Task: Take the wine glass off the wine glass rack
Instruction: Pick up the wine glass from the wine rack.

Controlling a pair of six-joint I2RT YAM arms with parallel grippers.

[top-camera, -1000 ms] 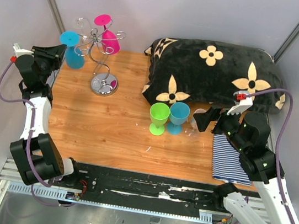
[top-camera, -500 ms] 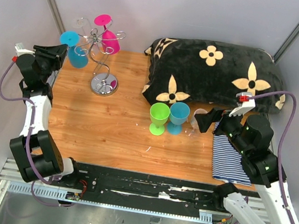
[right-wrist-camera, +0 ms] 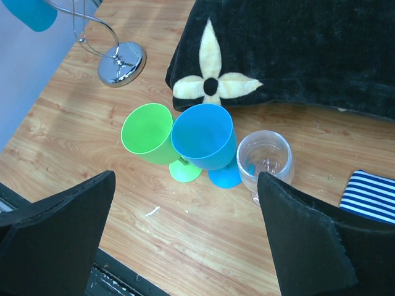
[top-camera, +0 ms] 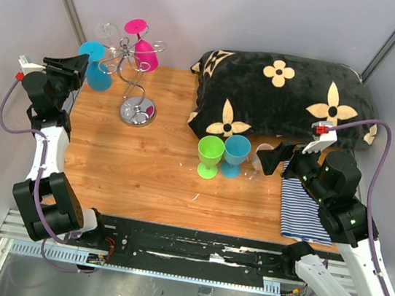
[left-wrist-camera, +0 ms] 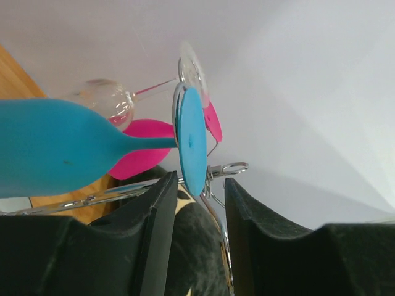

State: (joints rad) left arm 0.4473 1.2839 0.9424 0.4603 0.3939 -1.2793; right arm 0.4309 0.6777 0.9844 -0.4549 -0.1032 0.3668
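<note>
The wine glass rack [top-camera: 138, 112], a thin silver wire stand, is at the back left of the table. Upside down on its hooks hang a blue wine glass [top-camera: 97, 75], a pink one [top-camera: 146, 54] and a clear one [top-camera: 109, 31]. My left gripper [top-camera: 76, 68] is at the blue glass, level with its stem. In the left wrist view the blue glass [left-wrist-camera: 55, 148] lies sideways, and the lower edge of its foot [left-wrist-camera: 191, 135] dips between the tips of my left gripper [left-wrist-camera: 197, 182], which is open with a gap on both sides. My right gripper [top-camera: 273, 157] is wide open and holds nothing.
A green glass [right-wrist-camera: 147, 132], a blue glass [right-wrist-camera: 203, 135] and a clear glass [right-wrist-camera: 265, 160] stand upright mid-table under the right gripper. A black flowered pillow [top-camera: 286, 94] fills the back right. A striped cloth [top-camera: 303, 207] lies at the front right.
My left gripper's jaws have spread apart around the blue glass's foot, and the blue glass has shifted slightly on its hook. The right arm has drifted a little right.
</note>
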